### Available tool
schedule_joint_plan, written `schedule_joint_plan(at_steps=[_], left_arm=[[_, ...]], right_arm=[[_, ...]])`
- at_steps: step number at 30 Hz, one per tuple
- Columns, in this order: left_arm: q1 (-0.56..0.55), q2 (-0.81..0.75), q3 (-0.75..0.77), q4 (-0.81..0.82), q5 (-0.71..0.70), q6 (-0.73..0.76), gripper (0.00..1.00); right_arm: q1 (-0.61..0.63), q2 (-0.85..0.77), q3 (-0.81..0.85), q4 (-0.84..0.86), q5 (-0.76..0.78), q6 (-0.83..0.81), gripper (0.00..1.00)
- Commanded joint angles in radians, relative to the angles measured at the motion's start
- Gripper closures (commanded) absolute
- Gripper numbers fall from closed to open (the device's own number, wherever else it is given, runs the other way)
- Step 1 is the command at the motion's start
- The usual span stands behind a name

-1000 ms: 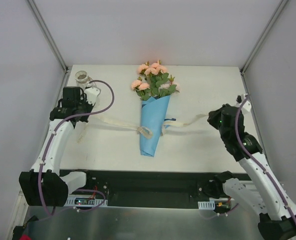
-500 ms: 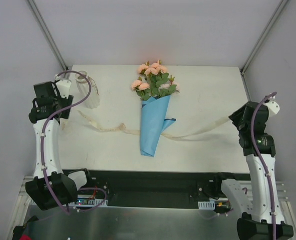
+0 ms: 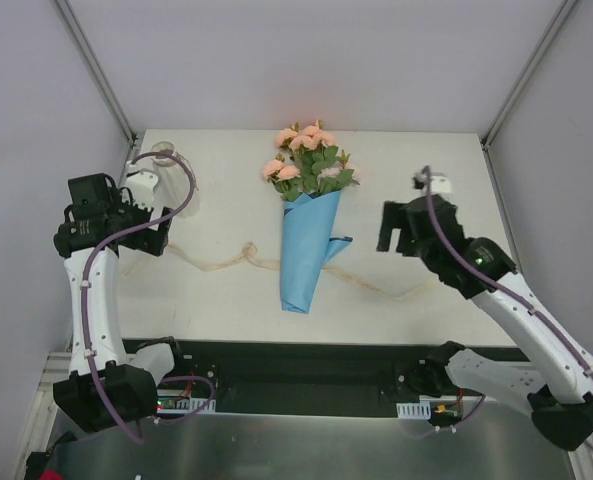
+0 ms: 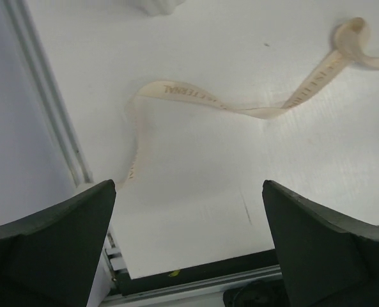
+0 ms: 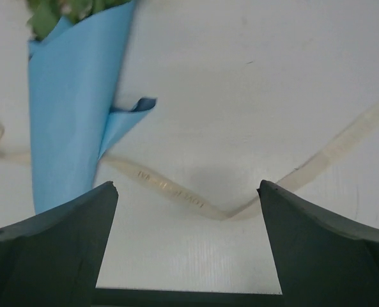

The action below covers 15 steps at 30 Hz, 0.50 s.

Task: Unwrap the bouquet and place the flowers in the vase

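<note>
Your left gripper (image 3: 139,230) and right gripper (image 3: 396,226) were both wide open and held nothing.
The bouquet (image 3: 309,240) lay in the middle of the table (image 3: 426,165), still in its blue paper, with the flowers (image 3: 309,157) at the top. The loose cream ribbon (image 3: 226,259) ran out from under it to both sides, and each of your 2 grippers hung over 1 side. The vase (image 3: 166,153) stood at the upper left, partly hidden behind your left arm.

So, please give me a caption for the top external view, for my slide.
Cream ribbon loose on the table, bouquet wrapped in blue, left gripper and right gripper open, empty.
</note>
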Motion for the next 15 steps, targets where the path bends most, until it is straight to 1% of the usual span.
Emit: schedule_joint_plan(at_steps=[1,2,3,4,5,6,9,13,15], left_arm=[[0.000,-0.025,0.063,-0.162,0.241,0.100,0.01],[0.002,-0.027,0.063,-0.174,0.275,0.110,0.01],[0.002,-0.030,0.060,-0.200,0.286,0.120,0.01],[0.002,-0.031,0.057,-0.212,0.301,0.139,0.01],[0.002,-0.033,0.052,-0.223,0.327,0.146,0.01],[0.002,-0.034,0.037,-0.234,0.339,0.153,0.01],[0.002,-0.036,-0.018,-0.246,0.365,0.160,0.01],[0.003,-0.024,-0.060,-0.248,0.352,0.157,0.01],[0.002,-0.039,-0.078,-0.246,0.349,0.164,0.01]], right_arm=[[0.386,0.053,0.001,0.050,0.112,-0.163,0.04],[0.438,0.090,-0.003,0.067,0.100,-0.239,0.04],[0.525,0.117,0.006,0.078,0.080,-0.264,0.04],[0.564,0.148,0.020,0.077,0.080,-0.290,0.04],[0.595,0.215,0.036,0.077,0.069,-0.313,0.04],[0.650,0.249,0.066,0.078,0.046,-0.355,0.04],[0.744,0.381,0.117,0.103,0.051,-0.416,0.04],[0.795,0.557,0.151,0.137,0.051,-0.461,0.04],[0.815,0.605,0.163,0.152,0.068,-0.476,0.04]])
